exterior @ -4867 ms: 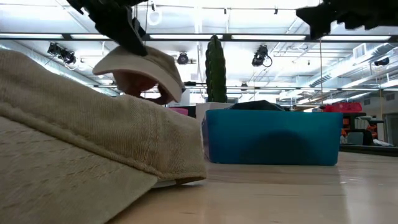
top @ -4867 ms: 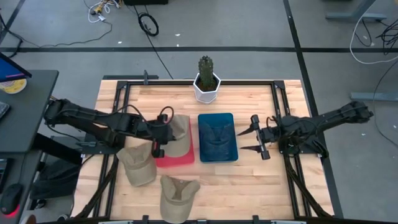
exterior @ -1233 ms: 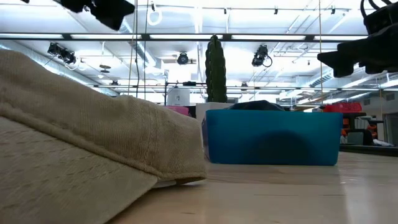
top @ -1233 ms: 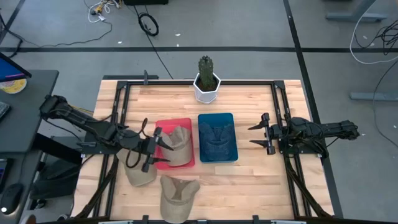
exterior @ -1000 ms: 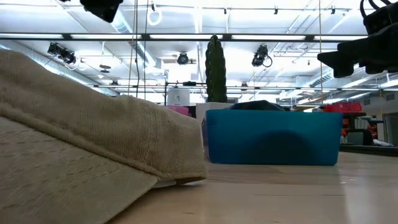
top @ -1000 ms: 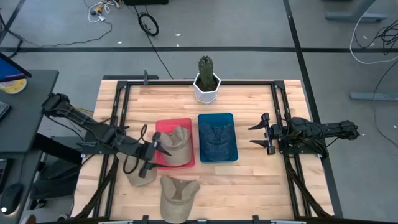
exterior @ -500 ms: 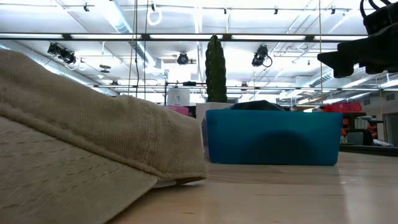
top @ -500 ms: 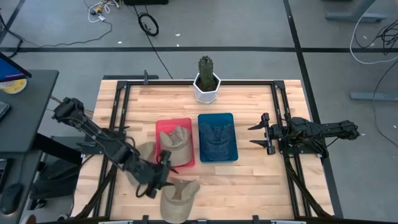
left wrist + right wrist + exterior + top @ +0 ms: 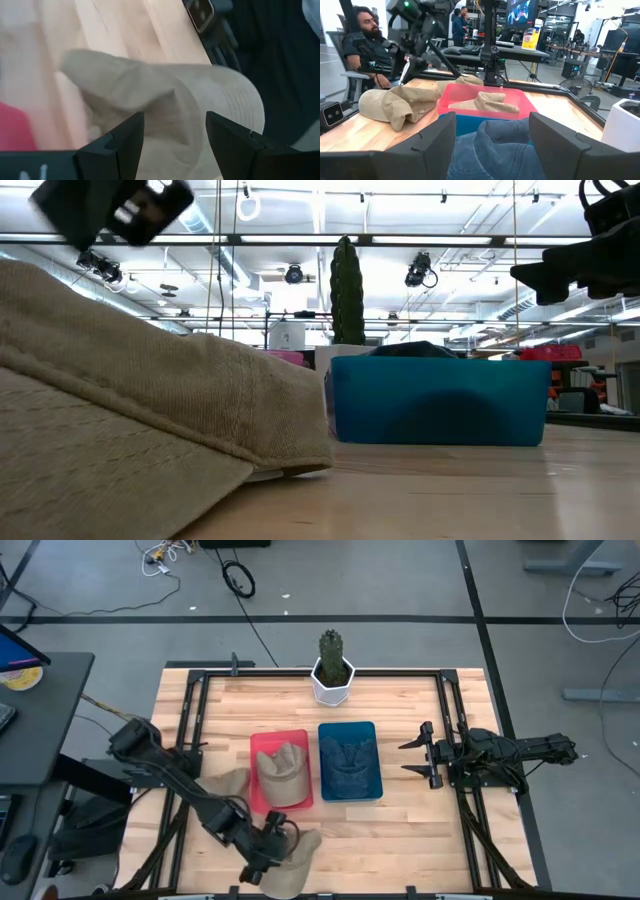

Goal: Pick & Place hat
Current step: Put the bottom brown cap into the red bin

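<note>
Holding everything: the wooden table (image 9: 400,830), filling the middle of the high view.
Arms: two. The left arm runs from the left edge down to the lower middle of the frame; the right arm waits at the table's right edge.
Bins: two, side by side at the frame's centre. The red bin (image 9: 262,743) is on the left and the blue bin (image 9: 370,790) is on the right.
Tan hats: three. One lies in the red bin (image 9: 283,775), one on the wood just left of that bin (image 9: 228,785), and the lower hat (image 9: 298,852) sits at the bottom middle.
Denim hat: one (image 9: 348,758), lying in the blue bin.
Cactus pot: one (image 9: 332,680), at the upper middle.
Left gripper (image 9: 268,840): over the lower hat's left side with its fingers spread and nothing between them. The wrist view shows tan cloth filling the gap ahead.
Right gripper (image 9: 412,755): fingers apart, holding nothing.
Likely step: closing in on the lower hat to lift it.
Risk: soft cloth may fold, so a shallow pinch could catch only the brim and let it slip out.
Risk: this hat lies near the table's lower edge, so a push while descending could nudge it off.
</note>
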